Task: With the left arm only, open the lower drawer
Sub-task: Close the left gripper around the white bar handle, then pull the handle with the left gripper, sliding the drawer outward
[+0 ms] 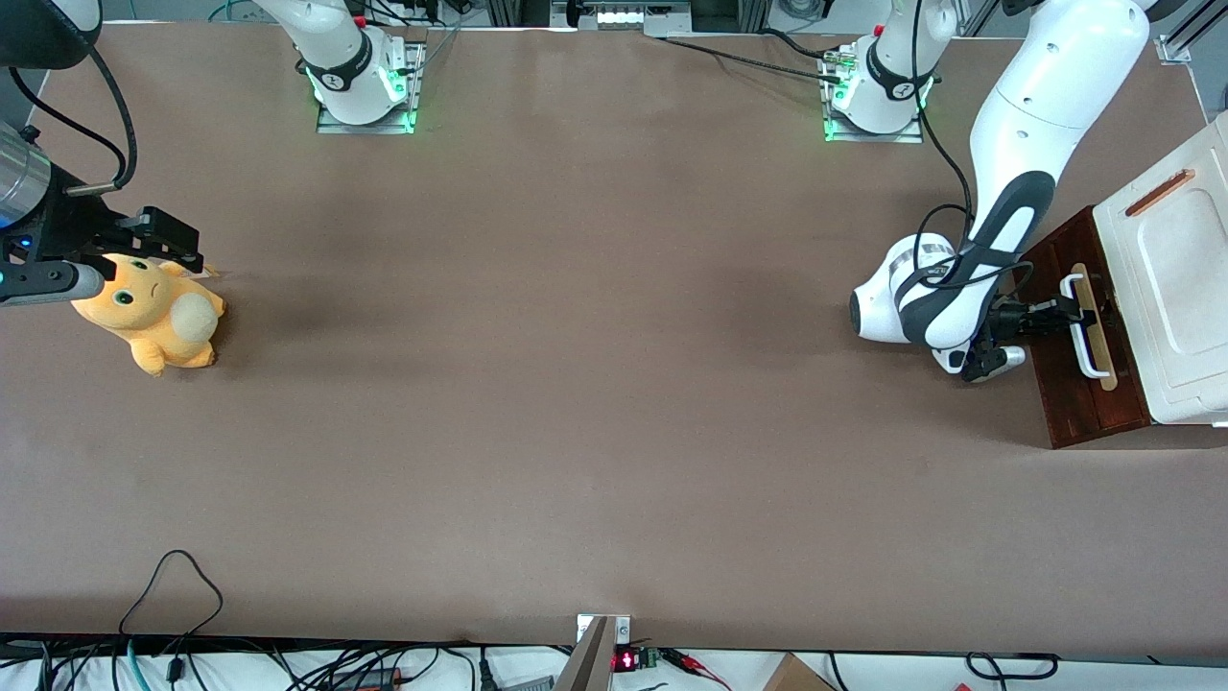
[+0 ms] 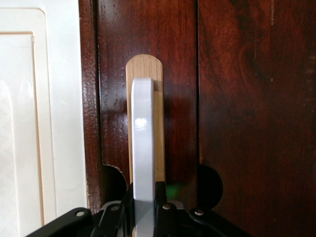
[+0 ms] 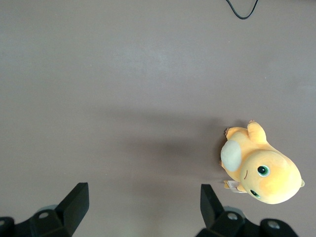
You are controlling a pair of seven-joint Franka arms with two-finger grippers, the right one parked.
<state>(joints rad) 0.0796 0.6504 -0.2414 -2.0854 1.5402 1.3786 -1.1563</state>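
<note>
One step looks done: left arm (image 1: 998, 240) reached the cabinet at the working arm's end of the table. Lower drawer (image 1: 1079, 365) looks shut or barely out; pull left. Gripper (image 1: 1073, 312) fingers clamped on white bar handle (image 2: 143, 143).

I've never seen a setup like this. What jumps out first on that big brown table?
Probably the large glossy white robot arm at the working arm's end of the table, its black two-finger gripper closed around the white bar handle of a dark reddish-brown wooden drawer. Toward the parked arm's end, an orange plush toy lies on the brown table.
</note>
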